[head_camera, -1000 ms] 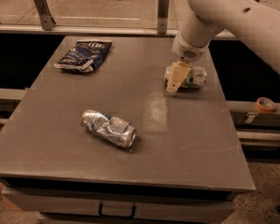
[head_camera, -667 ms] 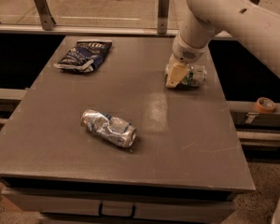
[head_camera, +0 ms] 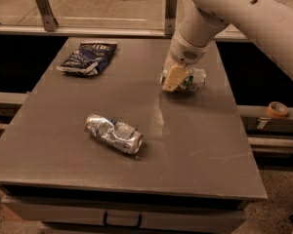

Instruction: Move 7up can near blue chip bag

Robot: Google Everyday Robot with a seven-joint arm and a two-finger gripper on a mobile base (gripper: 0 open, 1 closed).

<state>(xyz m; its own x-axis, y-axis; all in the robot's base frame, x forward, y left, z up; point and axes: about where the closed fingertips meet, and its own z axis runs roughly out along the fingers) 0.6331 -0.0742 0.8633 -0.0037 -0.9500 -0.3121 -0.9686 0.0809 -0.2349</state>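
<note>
Shows the gripper (head_camera: 172,82) down over the left end of the 7up can (head_camera: 194,79), which lies on its side at the far right of the grey table (head_camera: 195,150); cannot tell whether clamped or loose. Places the blue chip bag (head_camera: 87,57) far left, well apart, and a crushed silver can (head_camera: 113,134) nearer the front

1. gripper (head_camera: 172,79) down at the 7up can (head_camera: 195,79), far right part of the tabletop (head_camera: 200,145).
2. Open tabletop runs from there to the blue chip bag (head_camera: 85,58) at far left.
3. Crushed can (head_camera: 114,134) lies near-centre, well off that lane.
</note>
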